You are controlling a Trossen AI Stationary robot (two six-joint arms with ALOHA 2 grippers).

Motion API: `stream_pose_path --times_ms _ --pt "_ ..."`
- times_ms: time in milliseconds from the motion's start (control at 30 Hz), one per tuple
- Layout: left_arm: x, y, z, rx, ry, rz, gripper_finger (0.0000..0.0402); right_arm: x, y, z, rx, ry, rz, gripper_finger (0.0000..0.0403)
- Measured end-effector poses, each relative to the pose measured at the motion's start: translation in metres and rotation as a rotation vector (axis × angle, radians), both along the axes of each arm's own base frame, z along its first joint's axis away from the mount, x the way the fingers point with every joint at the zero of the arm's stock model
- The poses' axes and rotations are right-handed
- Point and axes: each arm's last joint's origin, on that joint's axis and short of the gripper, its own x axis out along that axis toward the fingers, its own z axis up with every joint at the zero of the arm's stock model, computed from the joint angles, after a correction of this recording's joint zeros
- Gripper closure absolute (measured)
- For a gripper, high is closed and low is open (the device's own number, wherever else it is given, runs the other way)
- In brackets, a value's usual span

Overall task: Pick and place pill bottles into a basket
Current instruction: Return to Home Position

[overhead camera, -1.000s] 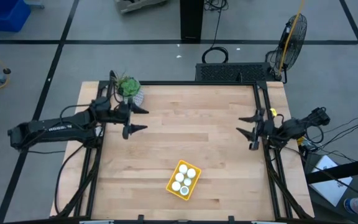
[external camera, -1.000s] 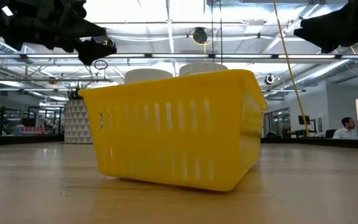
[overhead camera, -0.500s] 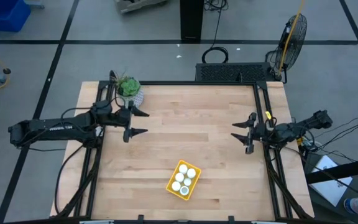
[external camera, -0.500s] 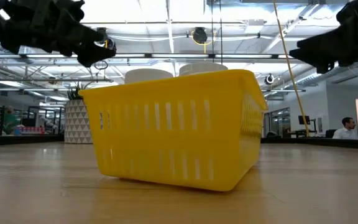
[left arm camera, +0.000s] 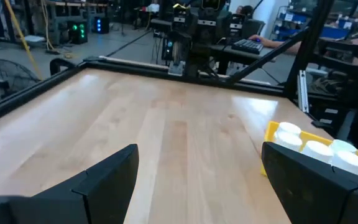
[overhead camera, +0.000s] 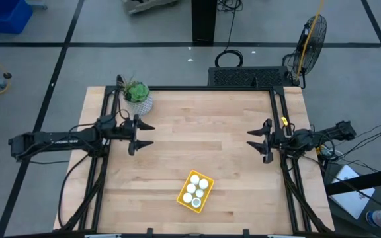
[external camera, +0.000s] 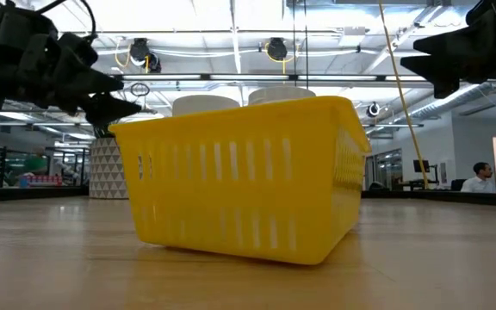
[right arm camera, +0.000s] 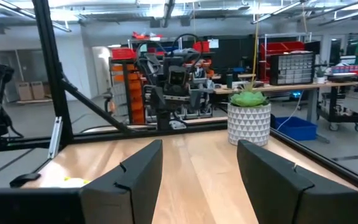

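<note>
The light wooden table (overhead camera: 197, 119) is what the bright-yellow slotted plastic basket (overhead camera: 180, 196) is parked on, so everything below is placed off that basket.

The dark left arm (overhead camera: 58, 140) is stretched out low and nearly level, well away from the basket on its left and farther back. The dark right arm (overhead camera: 323, 135) is laid out much the same way, well apart from the basket on its right. That kind of parked pose is probably chosen so the basket is left uncrowded.

The left gripper (overhead camera: 149, 134) is pointed inward toward the basket's side of the board. Its jaws are spread wide and nothing is held. The right gripper (overhead camera: 256, 140) is about half open and empty.

A white speckled plant pot (overhead camera: 142, 102) with a green plant is tucked far behind the basket on the left, presumably just decor.

The small white round-capped pill bottles (overhead camera: 194, 179) are stood upright inside the basket, packed side by side. No bottle is seen outside it, so the loading is judged pretty much finished.
</note>
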Motion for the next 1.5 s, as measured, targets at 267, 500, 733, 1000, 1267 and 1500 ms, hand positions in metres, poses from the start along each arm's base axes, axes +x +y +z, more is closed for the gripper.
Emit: stream_pose_path --times_ms 267,500,733,1000,1267,1500 --pt "-0.011 -0.002 -0.007 -0.004 0.008 0.049 0.0055 0.001 -0.002 -0.001 0.03 0.007 -0.019 0.0204" --pt "-0.02 -0.004 -0.006 0.014 0.012 0.085 0.0055 0.001 -0.003 -0.004 0.046 0.029 -0.018 0.0204" --pt "-0.028 -0.007 -0.007 0.011 0.018 0.084 0.0055 0.001 -0.002 -0.004 0.045 0.029 -0.017 0.0204" --pt "-0.033 -0.009 -0.001 0.07 -0.049 0.082 0.0055 0.001 0.0 -0.006 0.051 0.051 0.052 0.0204" --pt "-0.033 -0.009 -0.002 0.036 -0.032 0.078 0.0055 0.002 0.005 -0.012 0.005 0.11 0.243 0.0204" --pt "-0.031 -0.008 -0.004 0.009 -0.012 0.078 0.0055 0.001 0.007 -0.012 -0.026 0.112 0.305 0.0204"
